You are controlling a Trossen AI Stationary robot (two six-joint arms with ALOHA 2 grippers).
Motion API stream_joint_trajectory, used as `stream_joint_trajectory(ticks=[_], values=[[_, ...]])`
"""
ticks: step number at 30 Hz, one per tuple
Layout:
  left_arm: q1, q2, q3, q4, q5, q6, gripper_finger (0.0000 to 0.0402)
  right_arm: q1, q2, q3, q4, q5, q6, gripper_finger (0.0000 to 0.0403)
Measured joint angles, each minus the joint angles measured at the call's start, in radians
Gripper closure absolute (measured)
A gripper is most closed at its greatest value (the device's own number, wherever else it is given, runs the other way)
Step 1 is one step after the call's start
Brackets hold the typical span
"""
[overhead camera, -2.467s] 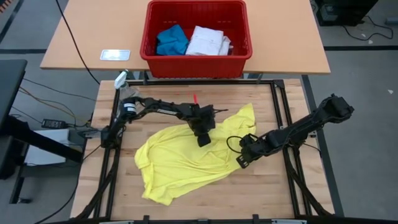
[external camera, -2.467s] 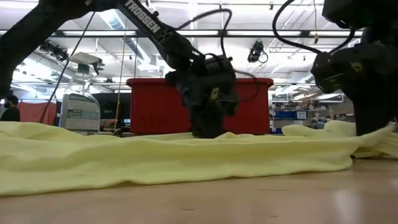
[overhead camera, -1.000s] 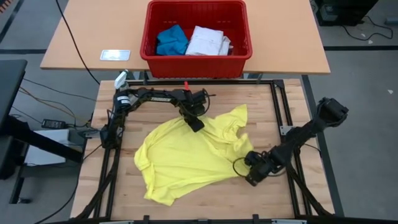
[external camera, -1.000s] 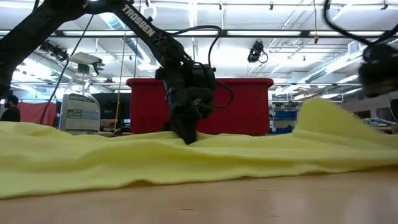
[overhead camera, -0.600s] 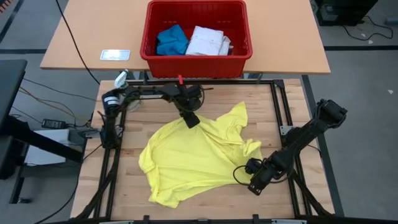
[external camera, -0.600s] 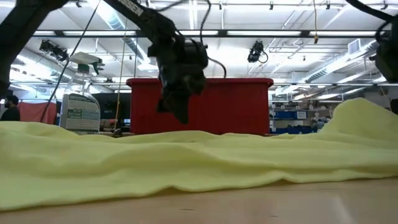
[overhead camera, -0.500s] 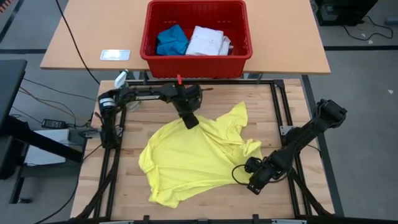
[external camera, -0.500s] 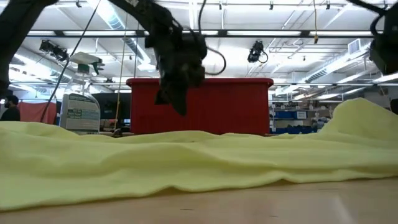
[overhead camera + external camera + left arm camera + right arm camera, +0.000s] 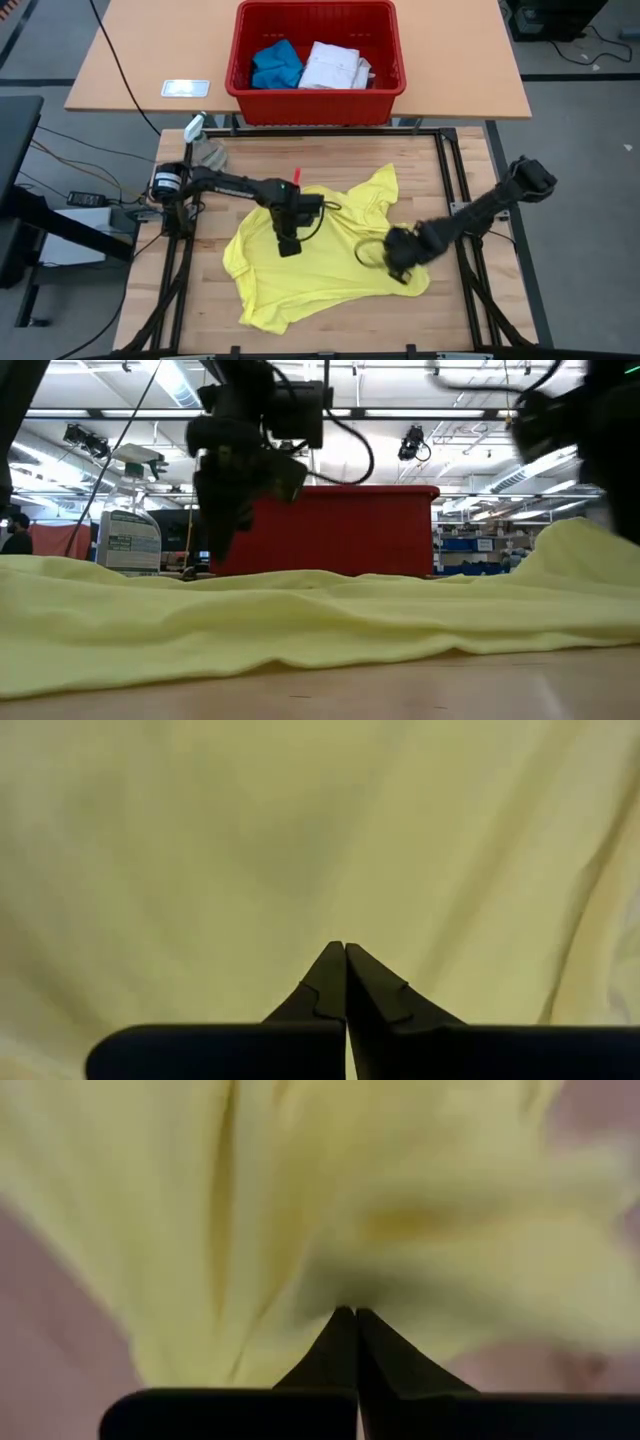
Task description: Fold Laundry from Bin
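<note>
On the slatted wooden surface (image 9: 330,315) in front of me, the yellow T-shirt (image 9: 330,265) lies spread and rumpled, its hem side toward the near edge, one sleeve bunched up toward the far right. I can read no lettering on the shirt or the bin. In the low view the arm's white lettering is out of sight.

Bare wood shows all round the shirt: a broad strip along the far edge by the black frame rail (image 9: 450,190), a narrower band on the left, and open room at the near right corner. The red bin (image 9: 315,100) sits beyond on the tan table (image 9: 450,70), well apart from the shirt, with a blue piece (image 9: 275,65) and a white shirt (image 9: 335,68) inside. A small white card (image 9: 185,88) lies on that table left of the bin.

My left arm reaches in from the left post, elbow low, and its left pincer (image 9: 289,243) points down over the shirt's middle, clenched with nothing between its tips; in the wrist view the two tips meet above plain yellow cloth. My right arm stretches in from the right edge, forearm sloping down, and the right pincer (image 9: 398,262) is at the shirt's right border, also clenched. Whether it pinches cloth I cannot tell.
</note>
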Motion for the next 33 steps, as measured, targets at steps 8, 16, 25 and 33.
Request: stream_joint_trajectory(ticks=[8, 16, 25, 33], values=[[-0.126, -0.001, -0.201, 0.226, 0.108, -0.15, 0.04, -0.197, 0.008, -0.145, 0.086, -0.056, -0.151, 0.0403], [-0.252, -0.079, -0.412, 0.34, 0.24, -0.381, 0.04, 0.035, -0.083, -0.114, -0.013, -0.481, 0.068, 0.0403], [-0.259, -0.216, -0.483, 0.432, 0.167, -0.476, 0.04, 0.079, -0.207, -0.036, 0.133, -0.492, 0.13, 0.0403], [-0.138, -0.262, -0.48, 0.547, 0.138, -0.476, 0.04, -0.333, -0.16, -0.098, 0.171, -0.057, -0.112, 0.0403]])
